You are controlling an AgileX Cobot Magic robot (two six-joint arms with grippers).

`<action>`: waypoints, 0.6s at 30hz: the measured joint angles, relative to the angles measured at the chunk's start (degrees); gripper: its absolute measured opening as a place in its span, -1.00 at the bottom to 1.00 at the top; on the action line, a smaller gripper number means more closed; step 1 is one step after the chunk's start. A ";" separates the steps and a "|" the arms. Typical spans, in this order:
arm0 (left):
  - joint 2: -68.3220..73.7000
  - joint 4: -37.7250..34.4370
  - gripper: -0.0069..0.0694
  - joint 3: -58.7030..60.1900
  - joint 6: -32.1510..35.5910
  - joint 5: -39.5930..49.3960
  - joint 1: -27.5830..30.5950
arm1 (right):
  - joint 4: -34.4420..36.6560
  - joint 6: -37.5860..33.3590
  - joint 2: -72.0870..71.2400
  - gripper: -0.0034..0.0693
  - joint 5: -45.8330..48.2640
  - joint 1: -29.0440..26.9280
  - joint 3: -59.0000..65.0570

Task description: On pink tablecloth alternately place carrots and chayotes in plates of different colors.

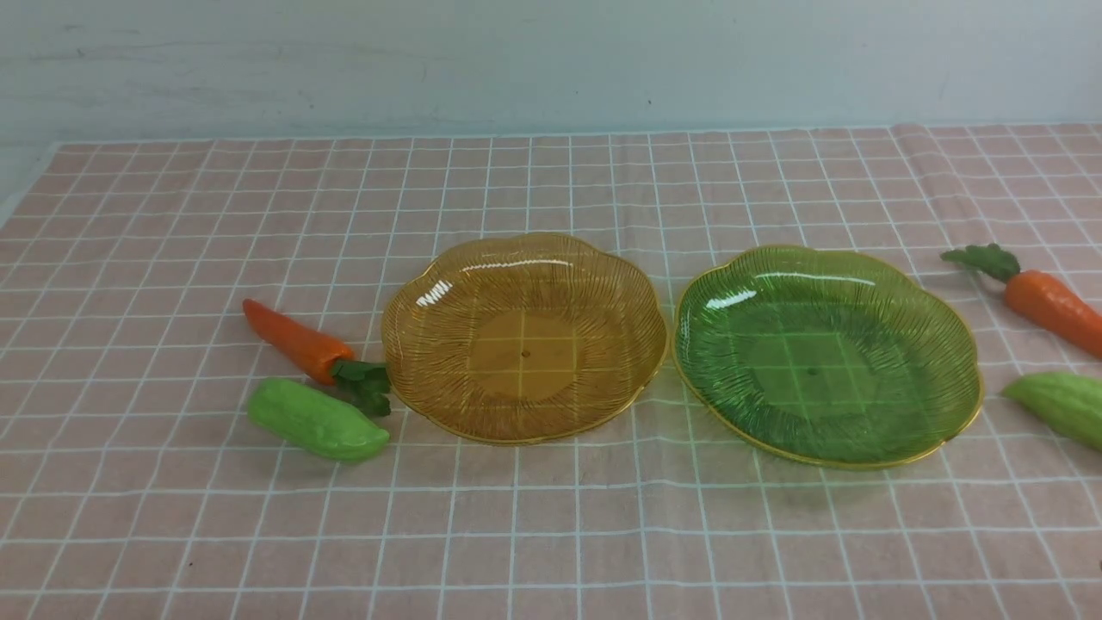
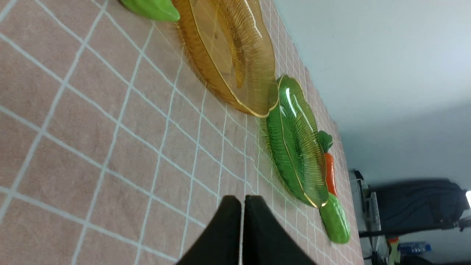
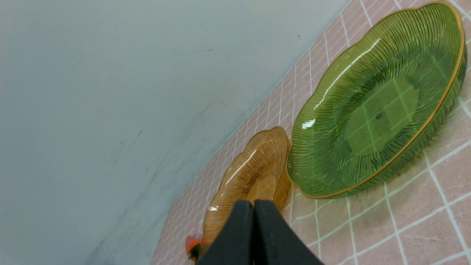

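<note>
On the pink tablecloth (image 1: 551, 534) an amber plate (image 1: 523, 337) and a green plate (image 1: 826, 355) stand side by side, both empty. Left of the amber plate lie a carrot (image 1: 297, 341) and a chayote (image 1: 317, 419). Right of the green plate lie a second carrot (image 1: 1046, 297) and a second chayote (image 1: 1061, 405), cut by the picture's edge. Neither gripper shows in the front view. My left gripper (image 2: 242, 200) is shut and empty, low over the cloth, short of both plates. My right gripper (image 3: 253, 205) is shut and empty, raised, away from both plates.
A pale wall (image 1: 551, 60) rises behind the table's far edge. In the left wrist view, dark equipment (image 2: 415, 206) stands beyond the table's right end.
</note>
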 joint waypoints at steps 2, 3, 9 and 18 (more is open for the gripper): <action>0.00 -0.65 -0.83 0.00 1.38 0.82 0.00 | 0.75 0.00 0.00 -0.95 -0.49 0.00 0.00; 0.00 -0.91 -0.83 0.00 2.13 1.16 0.00 | 1.04 -0.06 0.00 -0.95 -0.55 0.00 0.00; 1.96 -0.57 -0.83 -6.43 7.08 5.93 0.00 | 0.19 -5.32 0.00 -0.95 -1.21 0.00 -5.51; 26.28 17.13 -0.83 -24.43 10.68 29.44 0.00 | -17.89 -8.57 17.69 -0.94 15.32 0.00 -31.81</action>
